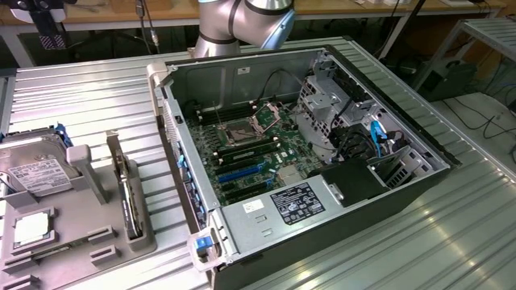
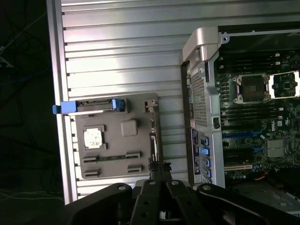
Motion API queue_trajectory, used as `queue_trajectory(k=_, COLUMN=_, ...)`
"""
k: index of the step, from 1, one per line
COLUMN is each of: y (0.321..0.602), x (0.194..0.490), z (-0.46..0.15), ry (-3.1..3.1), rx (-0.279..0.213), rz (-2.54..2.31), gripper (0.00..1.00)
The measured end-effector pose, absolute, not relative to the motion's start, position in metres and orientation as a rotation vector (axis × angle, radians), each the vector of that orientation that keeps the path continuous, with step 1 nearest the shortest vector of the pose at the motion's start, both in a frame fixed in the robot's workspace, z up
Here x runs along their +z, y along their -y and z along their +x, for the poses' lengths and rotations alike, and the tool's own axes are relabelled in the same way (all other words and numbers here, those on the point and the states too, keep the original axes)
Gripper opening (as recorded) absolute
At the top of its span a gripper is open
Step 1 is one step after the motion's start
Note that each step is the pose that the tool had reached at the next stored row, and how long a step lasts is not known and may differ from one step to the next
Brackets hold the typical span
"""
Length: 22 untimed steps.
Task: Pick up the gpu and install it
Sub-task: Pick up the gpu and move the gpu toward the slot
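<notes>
Nearest your wrist camera, the claw (image 2: 157, 169) was clenched, its dark fingertips pressed together and gripping nothing. The linkage behind them was cut off by the picture's edge. The tips overlapped one end of the gpu (image 2: 153, 133), so that end of the card was hidden from you, and you could not judge there how high the claw hung above it.

The gpu stood on its edge in a slot of the grey tray (image 2: 115, 150). It showed as a thin line, so its face and parts were impossible to make out. On the same tray lay the processor chip (image 2: 93, 138) and, at the end away from the claw, the hard drive (image 2: 93, 105) with its blue clips.

In the exterior view the tray ran off the exterior view's left and lower edges. The gpu sat at the tray's side nearest the computer case (image 1: 241, 72), outside it and apart from the exposed motherboard (image 1: 250, 151). The case lay open on its side on the ribbed bench (image 1: 81, 96).

Farthest back, the arm (image 1: 234, 24) rose behind the case, bent at a joint, with its upper part cut off by the frame.
</notes>
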<state>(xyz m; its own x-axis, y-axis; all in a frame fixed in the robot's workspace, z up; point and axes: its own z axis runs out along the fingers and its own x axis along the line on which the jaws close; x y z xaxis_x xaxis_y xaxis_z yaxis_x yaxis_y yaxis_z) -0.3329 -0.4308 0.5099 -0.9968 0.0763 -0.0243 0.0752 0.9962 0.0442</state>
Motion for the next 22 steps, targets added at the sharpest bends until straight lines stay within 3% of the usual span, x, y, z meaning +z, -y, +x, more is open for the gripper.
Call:
queue_trajectory(k=1, y=0.431, x=0.51, z=-0.333, ry=-3.113, rx=0.068, rz=0.118, gripper=0.11)
queue_trajectory(k=3, y=0.432, x=0.51, z=-0.333, ry=-3.112, rx=0.068, rz=0.118, gripper=0.23)
queue_trajectory(k=5, y=0.432, x=0.51, z=-0.333, ry=-3.112, rx=0.068, rz=0.118, gripper=0.23)
queue_trajectory(k=12, y=0.433, x=0.509, z=-0.334, ry=-3.113, rx=0.068, rz=0.079, gripper=0.6)
queue_trajectory(k=14, y=0.433, x=0.508, z=-0.334, ry=-3.115, rx=0.069, rz=0.008, gripper=0.6)
queue_trajectory(k=15, y=0.433, x=0.507, z=-0.334, ry=-3.116, rx=0.07, rz=-0.024, gripper=0.66)
queue_trajectory(k=22, y=0.45, x=0.491, z=-0.334, ry=-3.116, rx=0.071, rz=-0.084, gripper=0.66)
